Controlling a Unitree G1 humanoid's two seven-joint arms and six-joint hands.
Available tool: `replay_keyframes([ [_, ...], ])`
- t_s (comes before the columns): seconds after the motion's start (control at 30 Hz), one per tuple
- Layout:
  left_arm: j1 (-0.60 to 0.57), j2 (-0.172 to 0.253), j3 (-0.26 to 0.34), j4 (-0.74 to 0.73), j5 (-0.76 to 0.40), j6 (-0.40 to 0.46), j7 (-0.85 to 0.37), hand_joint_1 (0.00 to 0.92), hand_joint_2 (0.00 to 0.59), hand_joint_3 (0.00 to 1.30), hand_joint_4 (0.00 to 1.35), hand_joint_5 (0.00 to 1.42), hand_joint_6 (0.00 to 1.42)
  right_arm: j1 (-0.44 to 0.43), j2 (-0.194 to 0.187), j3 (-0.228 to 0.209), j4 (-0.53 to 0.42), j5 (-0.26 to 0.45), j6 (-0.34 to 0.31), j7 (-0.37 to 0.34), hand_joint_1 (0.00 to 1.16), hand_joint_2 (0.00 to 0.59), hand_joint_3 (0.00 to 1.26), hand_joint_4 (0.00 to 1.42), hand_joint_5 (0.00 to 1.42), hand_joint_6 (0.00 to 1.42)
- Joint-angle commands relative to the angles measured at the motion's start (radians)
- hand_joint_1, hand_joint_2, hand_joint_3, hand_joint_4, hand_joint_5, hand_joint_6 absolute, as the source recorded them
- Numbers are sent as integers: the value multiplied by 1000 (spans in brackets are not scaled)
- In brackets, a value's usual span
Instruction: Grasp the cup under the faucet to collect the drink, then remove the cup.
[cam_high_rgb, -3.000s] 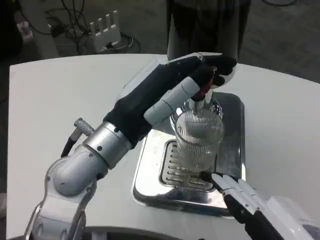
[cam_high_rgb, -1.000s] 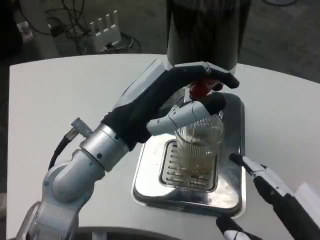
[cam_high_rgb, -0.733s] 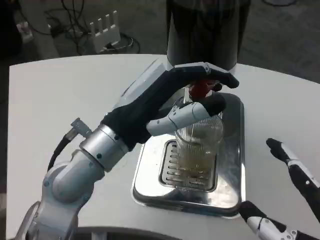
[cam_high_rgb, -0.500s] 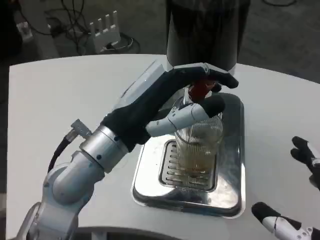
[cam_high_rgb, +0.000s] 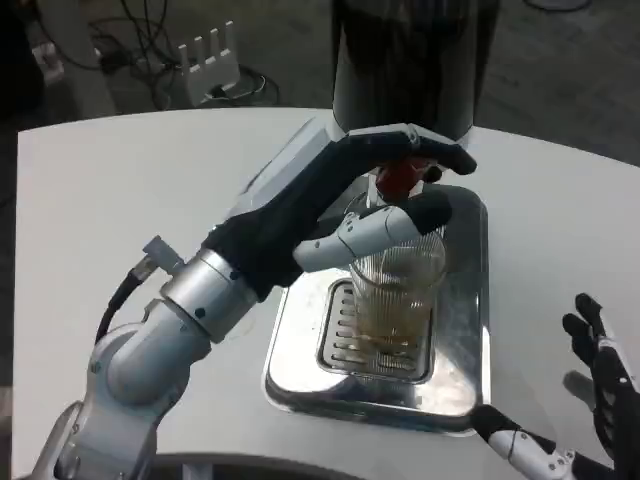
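Centrally stands a ribbed clear glass cup (cam_high_rgb: 398, 295), amber drink pooled low inside, upright on the slotted grate of a shiny steel drip tray (cam_high_rgb: 300, 350) with rounded corners. Sits directly beneath the red faucet lever (cam_high_rgb: 396, 177) of a dark cylindrical dispenser (cam_high_rgb: 405, 60). Reaches across from the left: left hand (cam_high_rgb: 340, 200), upper fingers (cam_high_rgb: 440, 155) draped over the lever, a lower white finger lying along the cup's rim; whether it touches, cannot tell. Leaves bare white table (cam_high_rgb: 100, 210) left of the tray and right of it. Hovers by the lower right edge: right hand (cam_high_rgb: 585, 410), fingers spread wide, holding nothing, well apart from the cup.
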Motion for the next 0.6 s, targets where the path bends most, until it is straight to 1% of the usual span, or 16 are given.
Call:
replay_keyframes([
  [0.03, 17, 6, -18, 24, 19, 9, -12, 0, 68, 479, 333, 364, 280, -61, 18, 20, 70, 10, -11, -51, 787, 157, 4, 22, 24, 106],
  [0.27, 15, 15, -16, 32, 19, 7, -10, 0, 67, 483, 340, 365, 280, -144, 22, 77, 172, -36, -8, -107, 792, 156, 3, 21, 26, 109],
  [0.43, 12, 19, -14, 38, 18, 3, -10, 0, 67, 485, 341, 365, 280, -195, 24, 103, 238, -46, -5, -134, 801, 158, 3, 30, 35, 124],
  [0.5, 12, 20, -13, 39, 19, 2, -9, 0, 67, 485, 342, 365, 280, -223, 33, 109, 268, -48, -4, -152, 803, 158, 3, 30, 36, 125],
  [0.6, 10, 22, -13, 40, 19, 2, -9, 0, 66, 486, 342, 365, 280, -259, 35, 116, 302, -56, 0, -173, 804, 159, 3, 34, 37, 126],
])
